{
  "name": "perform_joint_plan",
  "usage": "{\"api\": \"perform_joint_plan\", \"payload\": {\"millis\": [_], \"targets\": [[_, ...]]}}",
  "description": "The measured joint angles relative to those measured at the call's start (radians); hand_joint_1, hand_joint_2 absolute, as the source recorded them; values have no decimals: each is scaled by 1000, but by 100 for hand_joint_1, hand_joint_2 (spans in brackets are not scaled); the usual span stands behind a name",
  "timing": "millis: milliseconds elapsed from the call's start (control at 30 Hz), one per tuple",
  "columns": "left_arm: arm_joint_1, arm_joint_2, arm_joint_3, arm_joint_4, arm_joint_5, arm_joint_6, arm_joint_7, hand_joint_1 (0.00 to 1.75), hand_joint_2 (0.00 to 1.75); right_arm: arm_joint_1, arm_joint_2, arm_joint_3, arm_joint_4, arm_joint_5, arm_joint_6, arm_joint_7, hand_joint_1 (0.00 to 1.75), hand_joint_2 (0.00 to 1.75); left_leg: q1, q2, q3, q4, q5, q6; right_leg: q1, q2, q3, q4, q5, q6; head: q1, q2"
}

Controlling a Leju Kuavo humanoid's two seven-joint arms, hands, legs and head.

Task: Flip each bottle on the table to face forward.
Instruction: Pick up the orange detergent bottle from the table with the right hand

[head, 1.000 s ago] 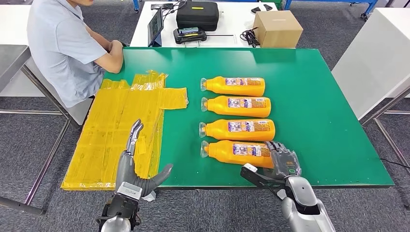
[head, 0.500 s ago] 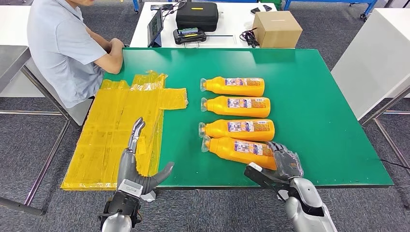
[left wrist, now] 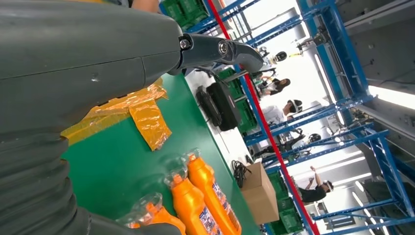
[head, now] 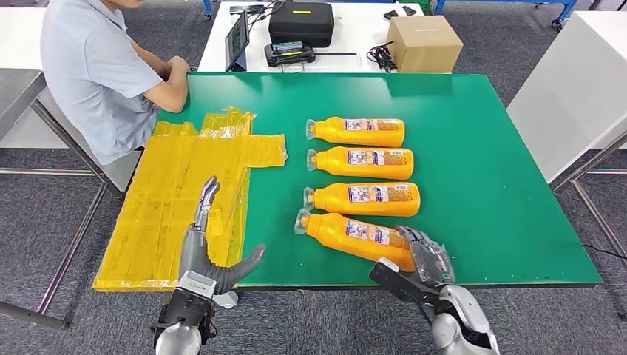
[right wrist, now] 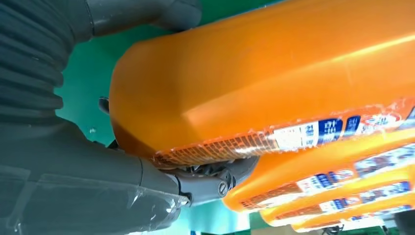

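Four orange bottles with clear caps lie in a column on the green table (head: 488, 170), caps pointing left. My right hand (head: 420, 257) grips the base of the nearest bottle (head: 355, 237), which is tilted with its cap end swung left. In the right wrist view that bottle (right wrist: 274, 83) shows its plain side and label edge between thumb and fingers. The three other bottles (head: 364, 198) (head: 361, 161) (head: 357, 132) lie flat with labels up. My left hand (head: 207, 251) hovers open near the table's front edge, over the yellow sheet (head: 177, 200).
A person in a grey shirt (head: 96, 66) sits at the table's far left corner, arms resting on it. Behind the green table stands a white table with a black case (head: 302, 22), a tablet and a cardboard box (head: 424, 43). Another white table (head: 577, 89) stands right.
My right hand has closed on the nearest bottle's base and drawn it toward the front edge; the bottle has tilted and its cap end has swung left. The left hand has barely moved.
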Motion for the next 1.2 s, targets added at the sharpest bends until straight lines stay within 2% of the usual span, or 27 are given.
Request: {"api": "perform_joint_plan", "payload": {"millis": [267,633,700,900,1200], "targets": [[0,0,0,7,56,-30,16,0,175,49,25,-7,-60,-32,14,-23,175,175,0,0,-3,0,0,0,0,0,-2,0,0,0,0,0],[-4,0,1,23,84,-29,29,0,175,58,41,-21,-96,-68,14,-53,175,175,0,0,-5,0,0,0,0,0,-5,0,0,0,0,0],[-4,0,3,33,128,-31,39,0,175,60,52,-26,-115,-81,14,-66,175,175,0,0,-5,0,0,0,0,0,-5,0,0,0,0,0],[-6,1,25,134,421,-101,54,0,175,66,84,-40,-164,-115,14,-114,175,175,0,0,-5,0,0,0,0,0,-5,0,0,0,0,0],[-11,1,55,220,546,-142,44,0,175,65,99,-49,-173,-133,14,-140,175,175,-1,0,-6,0,0,0,0,0,-5,0,0,0,0,0]]}}
